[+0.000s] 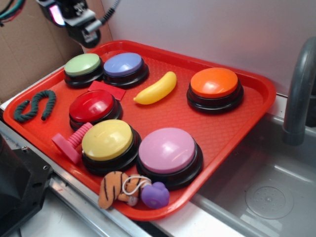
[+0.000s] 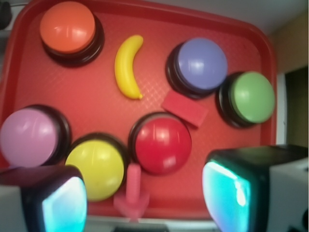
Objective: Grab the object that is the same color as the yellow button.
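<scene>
Yellow banana [image 1: 156,89] flat mid-tray; yellow button [image 1: 107,140] near front.

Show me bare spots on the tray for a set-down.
Biggest patch: tray floor between banana, orange button and pink button, out to the right rim. Crowded: left side, around red button and yellow button.

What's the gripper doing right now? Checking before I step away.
Gripper: open, holding nothing, above the tray, clear of the banana.

Glossy smooth plastic banana [image 1: 156,89], textured plastic tray [image 1: 232,133]
</scene>
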`<action>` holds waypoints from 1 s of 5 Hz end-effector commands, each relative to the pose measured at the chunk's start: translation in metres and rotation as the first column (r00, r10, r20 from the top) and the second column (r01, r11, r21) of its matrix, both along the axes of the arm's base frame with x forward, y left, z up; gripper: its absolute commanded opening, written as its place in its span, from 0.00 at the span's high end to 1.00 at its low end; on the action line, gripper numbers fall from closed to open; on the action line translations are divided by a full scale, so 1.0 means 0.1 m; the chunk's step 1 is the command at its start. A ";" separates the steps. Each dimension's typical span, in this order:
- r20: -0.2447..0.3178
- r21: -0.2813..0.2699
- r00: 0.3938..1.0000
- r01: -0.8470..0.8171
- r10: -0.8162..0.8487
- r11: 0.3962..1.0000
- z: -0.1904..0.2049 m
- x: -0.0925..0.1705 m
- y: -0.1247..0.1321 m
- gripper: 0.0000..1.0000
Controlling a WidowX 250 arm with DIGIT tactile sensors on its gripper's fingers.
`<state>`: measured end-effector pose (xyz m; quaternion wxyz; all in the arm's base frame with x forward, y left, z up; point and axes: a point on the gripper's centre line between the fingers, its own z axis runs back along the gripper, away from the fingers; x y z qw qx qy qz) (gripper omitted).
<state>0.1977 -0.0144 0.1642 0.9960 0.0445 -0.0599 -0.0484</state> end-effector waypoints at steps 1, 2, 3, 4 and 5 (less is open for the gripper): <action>0.075 -0.015 0.993 0.088 -0.086 0.996 -0.48 0.47 -0.07 0.00; 0.112 -0.007 0.986 0.123 -0.121 0.992 -0.73 0.62 -0.14 0.00; 0.123 -0.009 0.981 0.149 -0.147 0.989 -0.90 0.70 -0.15 0.00; 0.162 -0.072 0.976 0.163 -0.149 0.984 -1.04 0.73 -0.11 0.00; 0.146 -0.064 0.978 0.161 -0.150 0.985 -1.17 0.75 -0.09 0.00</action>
